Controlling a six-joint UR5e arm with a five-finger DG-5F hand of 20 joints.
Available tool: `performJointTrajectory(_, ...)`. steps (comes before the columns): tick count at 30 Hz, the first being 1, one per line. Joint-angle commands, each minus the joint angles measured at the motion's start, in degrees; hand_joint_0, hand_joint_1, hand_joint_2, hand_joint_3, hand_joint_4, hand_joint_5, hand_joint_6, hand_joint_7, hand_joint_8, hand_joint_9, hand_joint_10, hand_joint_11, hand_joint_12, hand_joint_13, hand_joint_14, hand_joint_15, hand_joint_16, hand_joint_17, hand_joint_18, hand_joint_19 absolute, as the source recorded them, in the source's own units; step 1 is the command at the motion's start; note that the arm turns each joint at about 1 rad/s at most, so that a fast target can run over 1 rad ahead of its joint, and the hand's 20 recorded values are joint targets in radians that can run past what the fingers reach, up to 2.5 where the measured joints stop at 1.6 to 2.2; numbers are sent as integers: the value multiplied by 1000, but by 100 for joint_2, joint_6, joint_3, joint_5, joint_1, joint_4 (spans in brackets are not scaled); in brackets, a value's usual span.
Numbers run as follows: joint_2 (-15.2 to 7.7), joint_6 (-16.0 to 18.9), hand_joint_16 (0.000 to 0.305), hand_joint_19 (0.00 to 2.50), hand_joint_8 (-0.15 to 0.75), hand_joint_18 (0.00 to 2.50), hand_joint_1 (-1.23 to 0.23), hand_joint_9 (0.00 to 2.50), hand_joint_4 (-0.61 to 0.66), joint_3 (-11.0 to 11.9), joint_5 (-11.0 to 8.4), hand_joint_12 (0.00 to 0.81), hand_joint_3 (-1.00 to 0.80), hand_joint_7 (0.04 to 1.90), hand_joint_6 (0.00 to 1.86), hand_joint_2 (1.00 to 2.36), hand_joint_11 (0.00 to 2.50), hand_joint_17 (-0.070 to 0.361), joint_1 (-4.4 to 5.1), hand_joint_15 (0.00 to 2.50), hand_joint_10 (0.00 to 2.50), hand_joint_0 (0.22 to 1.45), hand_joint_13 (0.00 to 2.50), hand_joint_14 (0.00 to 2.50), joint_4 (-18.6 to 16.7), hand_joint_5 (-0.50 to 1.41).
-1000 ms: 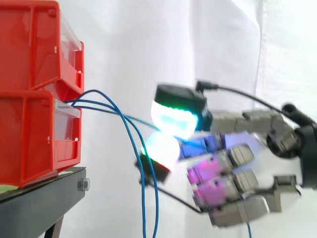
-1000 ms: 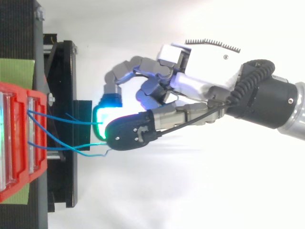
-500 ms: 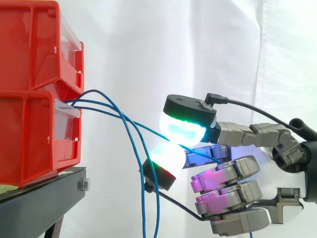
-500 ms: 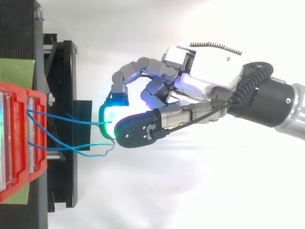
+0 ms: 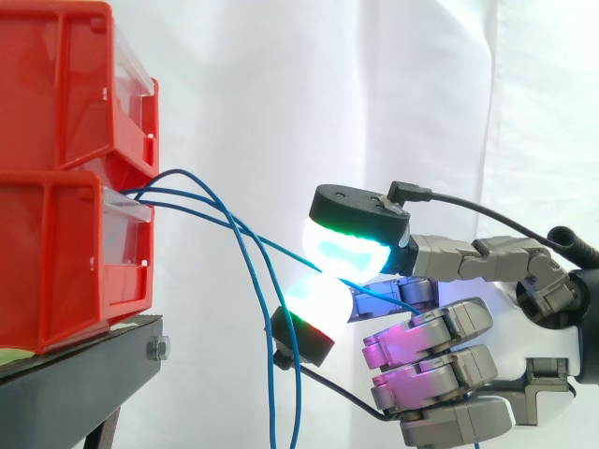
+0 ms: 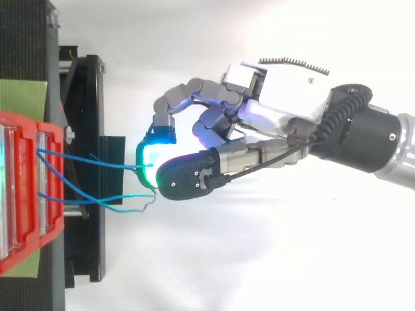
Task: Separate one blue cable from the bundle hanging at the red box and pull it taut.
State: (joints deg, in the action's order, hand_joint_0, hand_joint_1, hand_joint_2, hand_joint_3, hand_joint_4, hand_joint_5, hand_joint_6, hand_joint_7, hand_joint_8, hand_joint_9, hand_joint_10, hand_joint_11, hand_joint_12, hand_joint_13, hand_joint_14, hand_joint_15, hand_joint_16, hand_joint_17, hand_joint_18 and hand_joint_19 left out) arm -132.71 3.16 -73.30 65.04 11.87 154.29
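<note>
Two stacked red bins (image 5: pixel 56 253) sit on the black stand (image 5: pixel 65 383), a green sheet (image 6: pixel 23 97) under them.

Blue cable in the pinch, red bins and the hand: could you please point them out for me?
blue cable (image 5: pixel 267 243), side view, straight stretch between bins and pinch
red bins (image 5: pixel 65 262), side view, lower bin's side wall
hand (image 6: pixel 285 97), top view, its white back

This looks like a robotics lab to me: a white curtain (image 5: pixel 374 94) as backdrop, red bins (image 5: pixel 56 253) stacked on a black stand (image 5: pixel 75 374), and a robot arm (image 6: pixel 369 139) beside them
</note>
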Motion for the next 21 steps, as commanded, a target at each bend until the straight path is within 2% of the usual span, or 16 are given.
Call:
performJointTrajectory(1,0,0,34,1929,328,1453,-730,987,85,0,0,376,-130,1121,941,1022,1116,78,-1,1358,2133,662,897,2483,-4,-147)
performJointTrajectory(13,0,0,38,2134,370,1517,-737,1028,88,0,0,407,-109,1164,934,1022,1292,85,8,1438,2152,673,949,2472,4,-141)
performJointTrajectory(21,0,0,38,2164,368,1519,-739,1038,92,0,0,402,-122,1177,931,1022,1337,85,-1,1490,2066,679,952,2436,4,-142)
